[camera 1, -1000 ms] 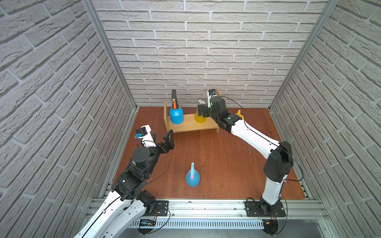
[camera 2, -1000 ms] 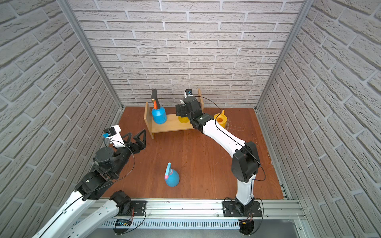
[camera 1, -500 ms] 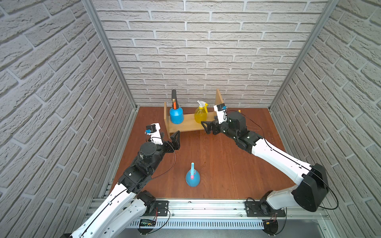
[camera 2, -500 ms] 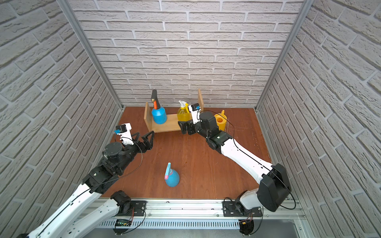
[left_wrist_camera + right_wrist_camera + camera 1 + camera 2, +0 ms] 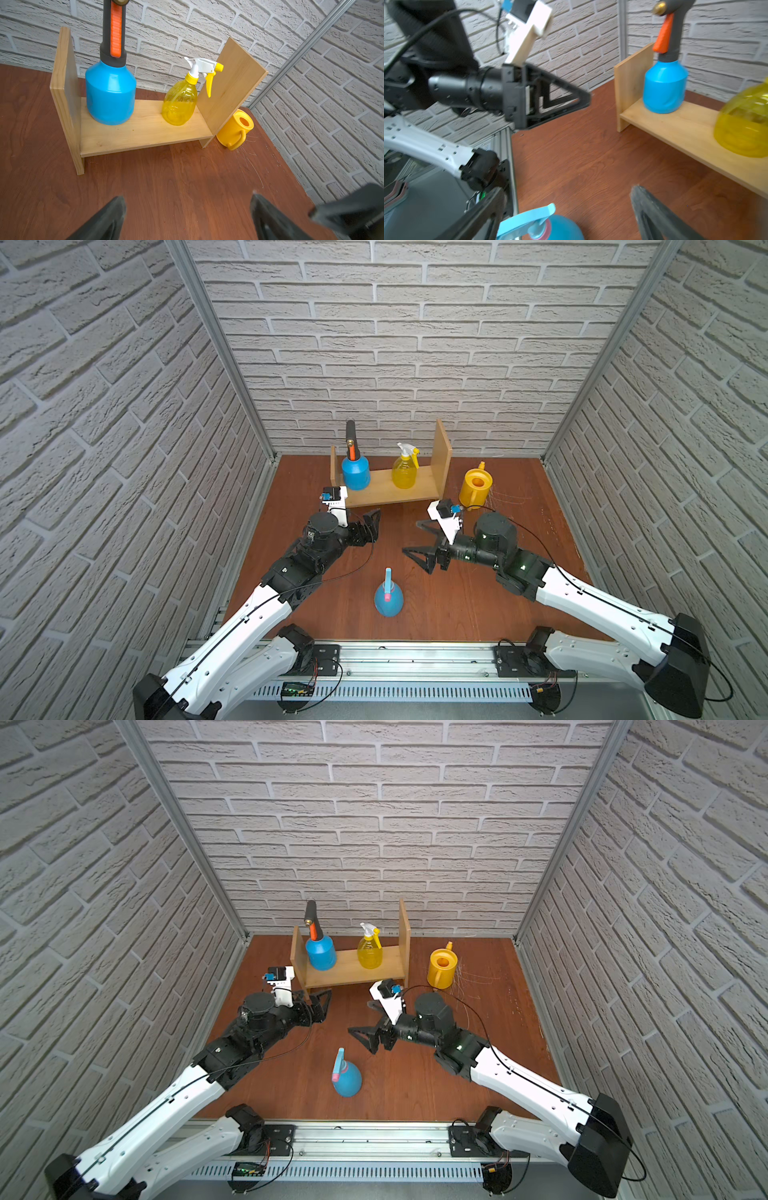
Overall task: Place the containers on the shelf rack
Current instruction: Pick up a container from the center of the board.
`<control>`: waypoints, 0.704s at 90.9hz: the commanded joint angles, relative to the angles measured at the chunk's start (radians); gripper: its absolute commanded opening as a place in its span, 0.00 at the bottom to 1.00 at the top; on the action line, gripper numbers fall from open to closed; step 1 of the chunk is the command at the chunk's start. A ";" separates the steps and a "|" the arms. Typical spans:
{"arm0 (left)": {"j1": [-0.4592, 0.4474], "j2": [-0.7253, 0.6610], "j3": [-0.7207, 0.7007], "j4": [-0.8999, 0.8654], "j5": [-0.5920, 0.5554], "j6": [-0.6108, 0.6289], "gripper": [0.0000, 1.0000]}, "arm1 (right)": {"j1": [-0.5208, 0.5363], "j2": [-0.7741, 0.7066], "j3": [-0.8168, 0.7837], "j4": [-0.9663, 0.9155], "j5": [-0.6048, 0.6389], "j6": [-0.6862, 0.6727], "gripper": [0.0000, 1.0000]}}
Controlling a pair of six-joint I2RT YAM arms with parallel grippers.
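The light-wood shelf rack (image 5: 388,492) (image 5: 353,971) stands at the back in both top views. On its board stand the blue pump sprayer (image 5: 355,473) (image 5: 110,93) and the yellow trigger bottle (image 5: 404,475) (image 5: 179,104). The yellow watering can (image 5: 475,488) (image 5: 234,128) sits on the floor right of the rack. The blue-pink teardrop bottle (image 5: 388,600) (image 5: 560,228) stands mid-floor. My right gripper (image 5: 410,537) (image 5: 568,190) is open and empty, just above and behind that bottle. My left gripper (image 5: 370,526) (image 5: 188,198) is open and empty in front of the rack.
Brick-patterned walls enclose the brown wooden floor (image 5: 457,605) on three sides. A metal rail (image 5: 415,651) with both arm bases runs along the front edge. Thin scratches mark the floor beside the watering can.
The right gripper drew back from the rack, leaving the yellow trigger bottle on the board, and swung level toward the teardrop bottle. The left gripper advanced toward the rack's front.
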State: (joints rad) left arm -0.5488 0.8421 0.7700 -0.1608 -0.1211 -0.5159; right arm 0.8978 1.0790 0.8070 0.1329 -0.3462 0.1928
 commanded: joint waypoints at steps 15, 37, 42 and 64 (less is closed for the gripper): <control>0.007 -0.016 0.013 -0.028 -0.114 -0.072 0.98 | 0.327 -0.036 0.067 -0.273 0.533 0.176 0.98; 0.007 -0.065 -0.009 -0.060 -0.212 -0.120 0.98 | 0.594 0.136 0.276 -0.582 0.912 0.394 0.97; 0.008 -0.075 -0.018 -0.060 -0.220 -0.129 0.98 | 0.622 0.183 0.344 -0.657 0.966 0.404 0.97; 0.008 -0.112 -0.034 -0.088 -0.225 -0.155 0.98 | 0.630 0.321 0.500 -0.863 1.037 0.505 0.88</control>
State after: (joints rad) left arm -0.5465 0.7490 0.7509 -0.2401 -0.3218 -0.6495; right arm 1.5253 1.3827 1.2751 -0.6090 0.6018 0.6361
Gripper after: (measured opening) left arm 0.982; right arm 0.907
